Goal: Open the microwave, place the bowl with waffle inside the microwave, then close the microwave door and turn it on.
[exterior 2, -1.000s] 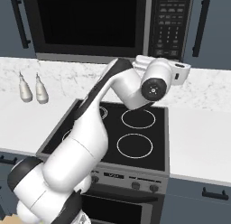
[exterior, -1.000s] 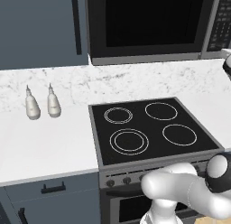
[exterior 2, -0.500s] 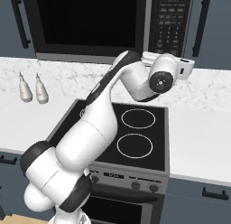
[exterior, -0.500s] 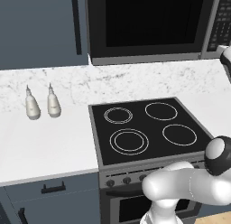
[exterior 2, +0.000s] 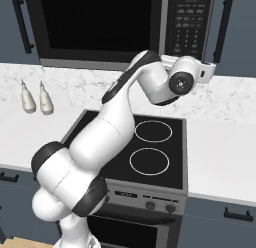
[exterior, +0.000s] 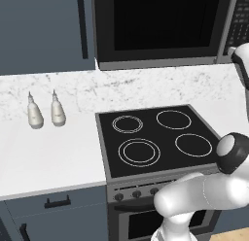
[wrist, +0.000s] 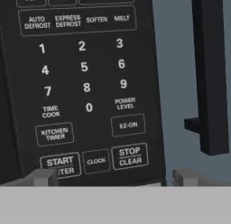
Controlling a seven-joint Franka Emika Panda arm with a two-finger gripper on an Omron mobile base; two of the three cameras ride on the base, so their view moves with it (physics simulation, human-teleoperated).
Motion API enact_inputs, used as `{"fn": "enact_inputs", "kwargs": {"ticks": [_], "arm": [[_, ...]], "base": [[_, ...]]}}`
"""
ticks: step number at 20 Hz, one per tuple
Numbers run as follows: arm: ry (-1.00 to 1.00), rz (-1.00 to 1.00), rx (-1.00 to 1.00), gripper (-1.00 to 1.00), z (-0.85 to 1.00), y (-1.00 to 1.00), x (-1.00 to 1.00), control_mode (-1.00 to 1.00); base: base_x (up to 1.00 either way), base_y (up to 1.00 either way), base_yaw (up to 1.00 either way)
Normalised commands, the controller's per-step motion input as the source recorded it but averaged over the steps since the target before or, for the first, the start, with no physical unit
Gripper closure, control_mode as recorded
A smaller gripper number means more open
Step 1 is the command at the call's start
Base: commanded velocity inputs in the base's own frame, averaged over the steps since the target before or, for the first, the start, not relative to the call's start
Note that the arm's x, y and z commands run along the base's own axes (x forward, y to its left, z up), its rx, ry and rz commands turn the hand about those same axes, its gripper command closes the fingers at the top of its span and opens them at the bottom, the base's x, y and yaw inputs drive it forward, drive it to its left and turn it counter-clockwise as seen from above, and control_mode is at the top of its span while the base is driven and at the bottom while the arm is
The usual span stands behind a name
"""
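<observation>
Marble-white counter and black four-ring stove lie below your black, steel-framed microwave, its glass door shut. Your gripper, jaws spread and empty, faces the keypad. Judged step: starting; press START next.

The white arm is rising from the base, bending at a dark elbow and reaching up and forward, its wrist turning level toward the microwave. The gripper is pointing straight at the keypad on that microwave's right side, just short of the panel's bottom row. Its fingers are standing wide apart with nothing between them, one below the start key, the other past the panel's right edge.
</observation>
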Motion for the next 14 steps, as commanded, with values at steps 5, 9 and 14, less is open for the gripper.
{"fn": "enact_inputs", "kwargs": {"ticks": [5,9,14], "arm": [[0.04,0.0,0.0,-1.0,0.0,-0.03,0.27,-1.0],[0.05,0.0,0.0,-1.0,0.0,0.0,0.26,-1.0],[0.04,0.0,0.0,-1.0,0.0,0.0,0.22,-1.0]], "base": [[0.0,0.0,0.0],[0.0,0.0,0.0],[0.0,0.0,0.0]]}}
